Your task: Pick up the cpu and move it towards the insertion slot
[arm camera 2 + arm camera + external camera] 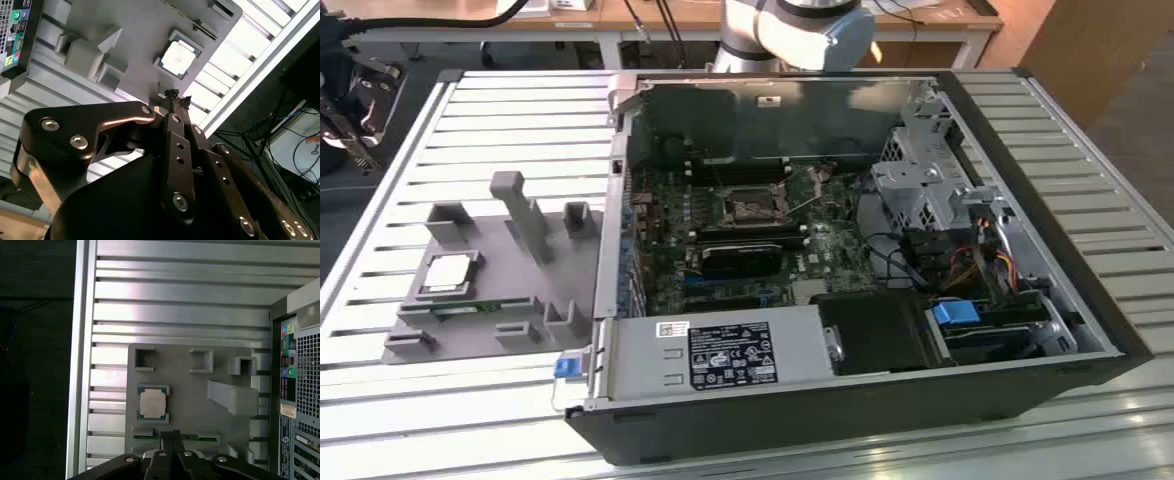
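Observation:
The cpu (450,272) is a silvery square chip lying flat in a pocket of the grey fixture plate (520,290), at the exterior view's left beside the open computer case. Both wrist views look down on the cpu (152,403) (178,57). My gripper (172,434) (174,95) hangs well above the plate, a little off to one side of the chip, its black fingers pressed together on nothing. The insertion slot (751,208), a shiny metal frame around a dark centre, sits on the motherboard inside the case.
A narrow green memory stick (467,305) lies in the fixture near the chip. Grey upright posts (520,215) rise from the plate. The case's metal wall (616,200) stands between fixture and motherboard. The slatted table's edge (82,365) runs close to the fixture.

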Robot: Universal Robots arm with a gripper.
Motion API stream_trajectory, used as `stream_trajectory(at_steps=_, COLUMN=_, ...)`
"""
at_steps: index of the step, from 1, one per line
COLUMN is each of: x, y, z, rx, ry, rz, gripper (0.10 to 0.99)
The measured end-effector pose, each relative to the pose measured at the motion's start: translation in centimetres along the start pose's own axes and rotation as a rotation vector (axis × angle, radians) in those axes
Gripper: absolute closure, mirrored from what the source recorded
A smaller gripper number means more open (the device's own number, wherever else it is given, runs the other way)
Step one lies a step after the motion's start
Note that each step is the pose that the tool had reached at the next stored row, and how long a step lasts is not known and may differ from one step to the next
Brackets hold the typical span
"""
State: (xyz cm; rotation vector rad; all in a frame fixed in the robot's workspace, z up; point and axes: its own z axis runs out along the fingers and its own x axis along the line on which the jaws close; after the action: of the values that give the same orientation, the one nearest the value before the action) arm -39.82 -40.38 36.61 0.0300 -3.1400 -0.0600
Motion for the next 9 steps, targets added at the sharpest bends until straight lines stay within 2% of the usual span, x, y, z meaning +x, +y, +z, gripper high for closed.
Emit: stream_trajectory(at_steps=9, x=0.0, y=0.0, z=0.0, rx=0.0, ry=0.0, rz=0.0, gripper=0.984)
